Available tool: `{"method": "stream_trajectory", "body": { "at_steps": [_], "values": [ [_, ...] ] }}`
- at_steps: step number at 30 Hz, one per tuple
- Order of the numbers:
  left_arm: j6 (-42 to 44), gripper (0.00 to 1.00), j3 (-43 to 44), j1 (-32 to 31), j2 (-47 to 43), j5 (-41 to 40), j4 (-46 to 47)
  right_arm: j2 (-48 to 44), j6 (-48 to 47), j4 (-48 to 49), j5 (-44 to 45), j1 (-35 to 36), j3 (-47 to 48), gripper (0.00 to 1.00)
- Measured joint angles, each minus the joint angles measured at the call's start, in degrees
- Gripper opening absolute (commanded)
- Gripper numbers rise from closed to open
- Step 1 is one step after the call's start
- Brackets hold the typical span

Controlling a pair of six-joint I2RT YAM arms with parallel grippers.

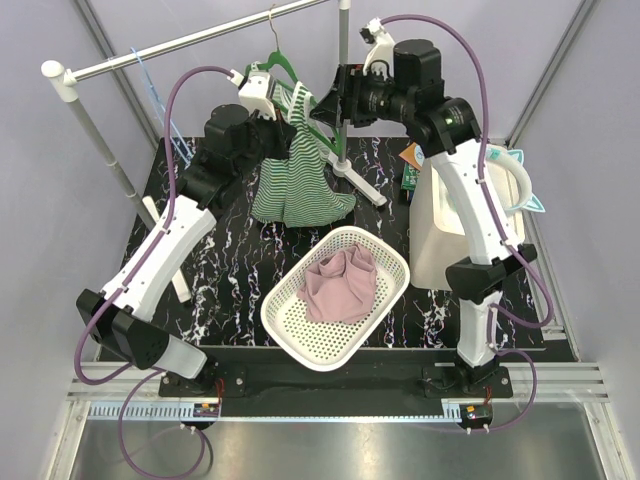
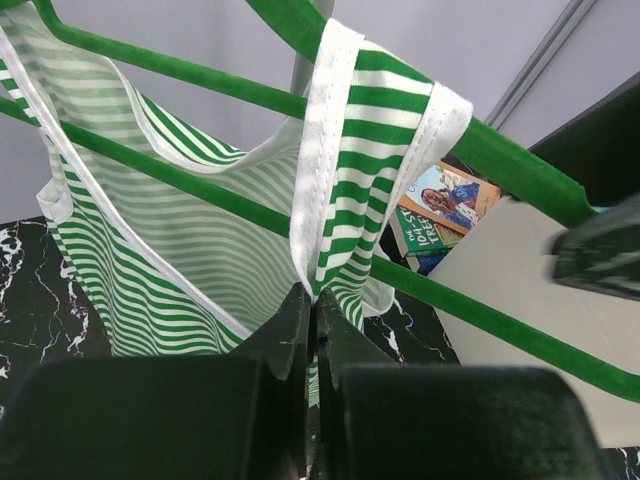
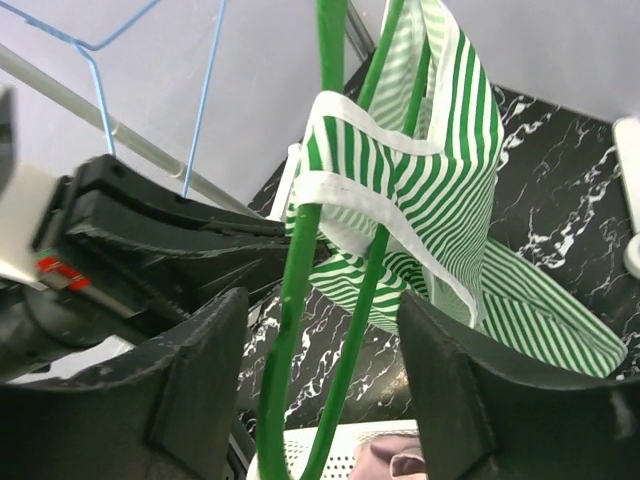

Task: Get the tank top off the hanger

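Green-and-white striped tank top hangs at the far centre of the table on the green plastic hanger, whose hook is up at the grey metal rail. Its hem trails onto the black marbled tabletop, just far of the white plastic mesh basket w/ a pink cloth in it. Step in hand, as I judge it: peeling one shoulder strap off the hanger while my other claw gets ready to steady the frame. My left gripper is clamped on the tank top's white-edged strap; the wrist view shows striped fabric running down into my pinched-together fingers, no gap btwn them. My right gripper is spread wide, fingers either side of the hanger's green bars, which pass btwn them w/o visible contact, so it straddles but grips nothing. The strap loops over the hanger shoulder in both wrist views, so nothing is off yet. Next move prob. calls for the right claw to close on the bars so the hanger can't swing, and the left to let go of the strap & move off, leaving it on the hanger; pulling straight down would only tighten the fabric on it. Pose: left arm reaches far & up from the near-left base, elbow bent, wrist turned right. Right arm stands tall from the near-right base, forearm folded left. Both claws meet almost nose to nose at the hanger, high above the table.
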Motion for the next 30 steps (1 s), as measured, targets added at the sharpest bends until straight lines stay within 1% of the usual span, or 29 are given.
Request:
{"method": "stream_trajectory", "body": {
  "at_steps": [1,3,5,7,8,9,10,12,14,18,19,22,24,30],
  "values": [
    [-0.02,0.0,0.0,0.0,0.0,0.0,0.0,0.5,0.02,-0.02,0.04,0.17,0.0,0.56],
    [-0.24,0.01,0.0,0.0,0.0,0.0,0.0,1.44,-0.09,-0.07,0.11,0.46,0.02,0.47],
    [-1.05,0.03,-0.02,0.0,0.0,-0.02,-0.02,2.38,0.44,-0.09,0.11,0.72,0.28,0.41],
    [-1.9,0.06,-0.02,0.0,0.0,-0.02,-0.02,3.15,0.92,-0.2,0.11,0.92,0.44,0.38],
    [-2.43,0.08,-0.02,0.0,0.0,-0.02,-0.04,3.39,1.16,-0.28,0.11,0.98,0.44,0.33],
    [-2.91,0.12,-0.02,0.0,0.0,-0.02,-0.07,3.58,1.31,-0.35,0.09,1.05,0.44,0.31],
    [-3.56,0.19,-0.02,0.0,0.0,-0.02,-0.13,3.78,1.46,-0.28,0.11,1.14,0.46,0.28],
    [-4.66,0.28,-0.02,0.0,-0.07,-0.09,-0.46,3.93,1.6,-0.33,0.2,1.31,0.52,0.24],
    [-6.71,0.34,-0.11,0.0,-0.42,-0.42,-1.14,3.98,1.73,-0.31,0.48,1.51,0.55,0.22],
    [-11.32,0.42,-1.46,0.11,-2.73,-0.52,-2.19,3.98,1.79,-0.26,1.44,1.68,0.52,0.12],
    [-12.39,0.43,-1.95,0.11,-3.72,-0.48,-2.43,3.98,1.86,-0.22,1.68,1.68,0.5,0.08],
    [-15.3,0.45,-2.91,0.11,-6.62,-0.07,-3.56,3.98,1.9,0.52,2.01,1.68,0.04,0.03],
    [-17.25,0.45,-3.08,0.28,-8.7,0.87,-3.65,3.98,1.95,1.51,2.01,1.7,-0.48,0.01],
    [-22.77,0.45,-3.06,1.09,-13.99,6.45,-4.7,3.93,1.95,3.26,2.1,1.73,-0.85,0.0]
  ]
}}
